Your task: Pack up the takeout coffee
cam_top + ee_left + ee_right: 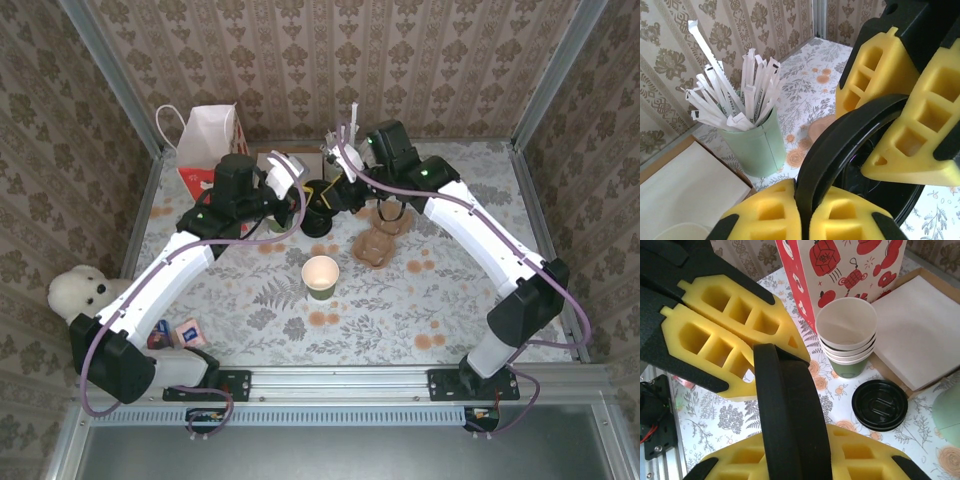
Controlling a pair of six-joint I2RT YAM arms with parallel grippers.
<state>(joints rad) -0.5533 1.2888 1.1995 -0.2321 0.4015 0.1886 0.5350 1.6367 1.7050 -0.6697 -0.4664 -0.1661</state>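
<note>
Black plastic sits between both our grippers. The lid [790,400] is pinched at its rim by the left gripper [805,200], whose fingers are closed tight on it. The right gripper [800,440] has a finger against each face of the same lid and looks clamped on it too. We judge this to be a hand-over in the air over the back of the table, meant to put the lid in a grip that can turn it flat and press it down.

The cup [320,272] it belongs to stands well apart from it, nearer to us in the middle of the table. It is upright with its mouth open and its long axis vertical. Its inside is pale, and we cannot tell whether there is drink in it.

The lid is up on edge with its flat faces turned sideways, so its short axis lies roughly level and out of line with the cup's.

The paper bag [210,140] stands upright at the back left, probably where the closed coffee will go. A stack of spare cups [847,340] and spare lids [880,405] sit just beside it.
</note>
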